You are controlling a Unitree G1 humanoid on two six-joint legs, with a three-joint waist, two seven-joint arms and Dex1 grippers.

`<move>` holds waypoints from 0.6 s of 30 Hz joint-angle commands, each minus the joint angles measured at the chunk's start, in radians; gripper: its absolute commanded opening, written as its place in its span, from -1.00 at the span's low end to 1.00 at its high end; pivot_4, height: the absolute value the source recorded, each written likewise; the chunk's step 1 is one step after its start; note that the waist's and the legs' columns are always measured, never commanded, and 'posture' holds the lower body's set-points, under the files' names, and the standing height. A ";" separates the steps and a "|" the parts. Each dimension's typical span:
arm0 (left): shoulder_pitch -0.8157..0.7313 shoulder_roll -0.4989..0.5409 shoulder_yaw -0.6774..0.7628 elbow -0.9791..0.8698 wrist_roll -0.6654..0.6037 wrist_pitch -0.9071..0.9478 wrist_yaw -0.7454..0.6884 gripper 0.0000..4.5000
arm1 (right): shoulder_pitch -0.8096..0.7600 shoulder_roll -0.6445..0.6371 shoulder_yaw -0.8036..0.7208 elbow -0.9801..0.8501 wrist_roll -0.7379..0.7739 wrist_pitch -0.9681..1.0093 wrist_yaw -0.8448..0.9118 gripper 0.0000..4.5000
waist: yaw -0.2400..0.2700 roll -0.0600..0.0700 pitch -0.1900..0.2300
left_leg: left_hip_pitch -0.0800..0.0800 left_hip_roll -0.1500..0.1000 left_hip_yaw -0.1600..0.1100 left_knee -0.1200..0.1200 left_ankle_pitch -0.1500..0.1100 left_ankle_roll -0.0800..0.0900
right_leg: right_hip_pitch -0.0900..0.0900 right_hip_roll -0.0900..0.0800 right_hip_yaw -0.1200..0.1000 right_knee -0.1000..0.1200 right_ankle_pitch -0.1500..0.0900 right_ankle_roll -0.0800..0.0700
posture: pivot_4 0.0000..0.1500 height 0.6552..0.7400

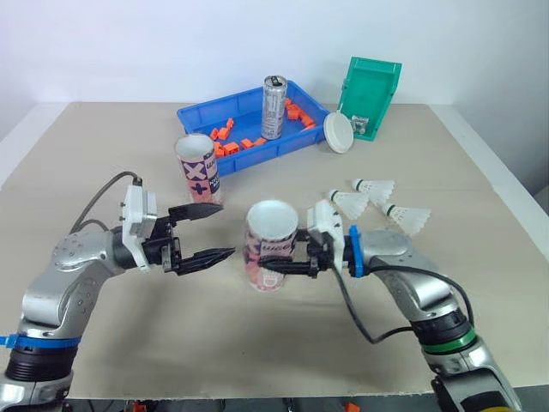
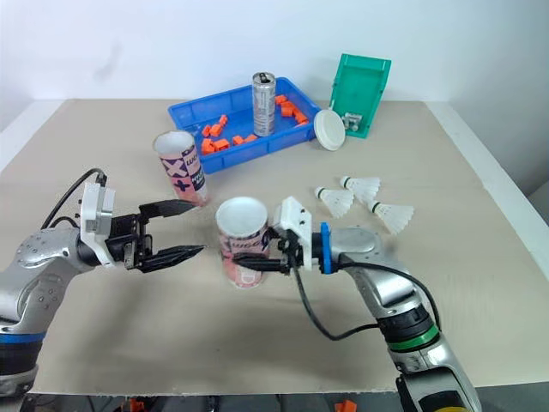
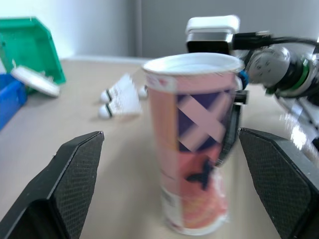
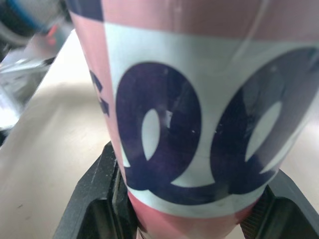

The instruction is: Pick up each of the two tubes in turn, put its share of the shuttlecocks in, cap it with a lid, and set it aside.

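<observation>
Two tubes stand on the table point(image 1: 223, 343): the near tube point(image 1: 272, 245) at centre, and the far tube point(image 1: 199, 168) behind it to my left, in front of the blue tray point(image 1: 193, 116). My right gripper point(image 1: 279, 266) is closed round the lower wall of the near tube, one finger on either side, holding it upright. Whether its base rests on the table or just clear of it I cannot tell. My left gripper point(image 1: 225, 230) is spread wide and empty, just beside the near tube on its left, with its fingertips aimed at the tube but not touching. Three shuttlecocks point(image 1: 350, 202) lie close together to the right. One white lid point(image 1: 339, 132) leans by the green bin point(image 1: 371, 86). The near tube's top shows white; open or capped, I cannot tell.

Step in hand, as I judge it: carrying the near tube off to the right in the right gripper, while the left draws back empty. To do it well, I bring the left fingers back clear of the wall and the right's hold. I close the right only until the wall is firm, not dented, and keep the tube plumb. I loosen the right only once the table bears the tube.
</observation>
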 commanded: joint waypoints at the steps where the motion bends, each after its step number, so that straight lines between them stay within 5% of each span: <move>1: -0.128 -0.079 -0.053 -0.022 -0.019 0.044 0.084 1.00 | -0.102 -0.077 -0.247 0.066 0.071 -0.009 -0.076 0.06 | 0.011 0.001 0.002 | -0.001 0.000 -0.001 0.002 0.000 0.000 | 0.000 0.000 -0.001 0.000 0.001 0.001 | 1.00 1.00; 9: -0.235 -0.210 -0.203 0.051 0.083 0.043 0.129 1.00 | -0.193 -0.293 -0.491 0.526 -0.124 -0.194 -0.367 0.06 | 0.028 0.001 0.002 | -0.004 -0.002 0.001 0.004 0.000 0.000 | 0.001 -0.001 0.002 -0.006 0.005 0.002 | 1.00 1.00; 18: -0.306 -0.355 -0.279 0.200 0.206 -0.021 0.185 1.00 | -0.173 -0.347 -0.553 0.858 -0.230 -0.333 -0.606 0.06 | 0.021 0.005 0.002 | -0.003 -0.003 0.004 0.002 0.000 0.001 | 0.000 -0.001 0.006 -0.006 0.007 -0.002 | 1.00 1.00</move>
